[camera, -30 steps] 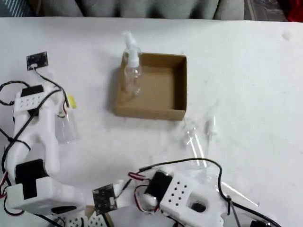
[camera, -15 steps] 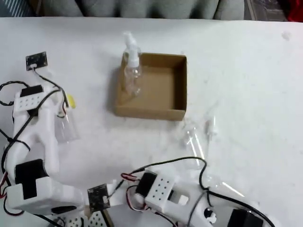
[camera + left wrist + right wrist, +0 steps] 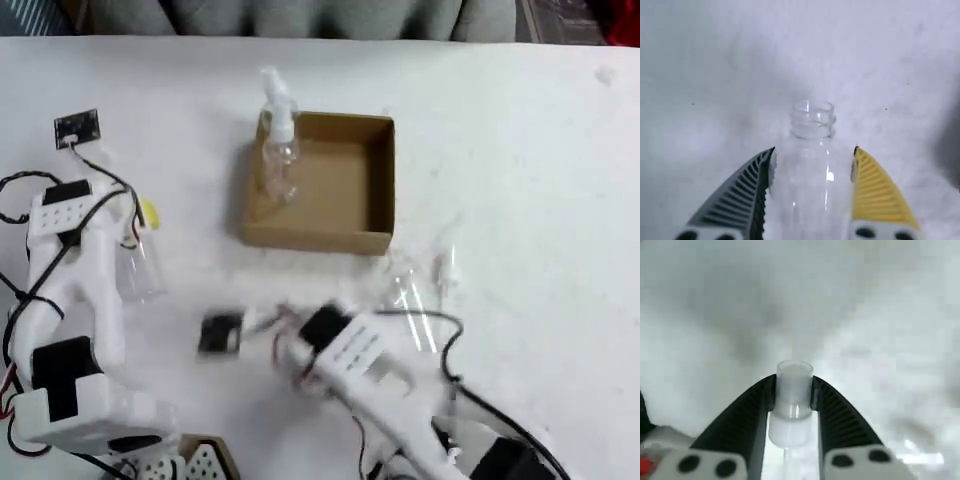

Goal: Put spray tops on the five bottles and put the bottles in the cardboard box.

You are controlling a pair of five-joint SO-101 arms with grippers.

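White tabletop (image 3: 520, 150): bottle (image 3: 812, 190) being clamped by left gripper (image 3: 813, 150), open neck pointing away along jaws; spray top (image 3: 790, 407) being pinched by right gripper (image 3: 793, 381).

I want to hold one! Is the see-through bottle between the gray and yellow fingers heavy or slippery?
Probably light: the bottle looks clear and empty, its neck open. Maybe slippery: its wall looks smooth and shiny, though the left gripper has ridged fingers that should help. Laid down, its round body would likely roll.
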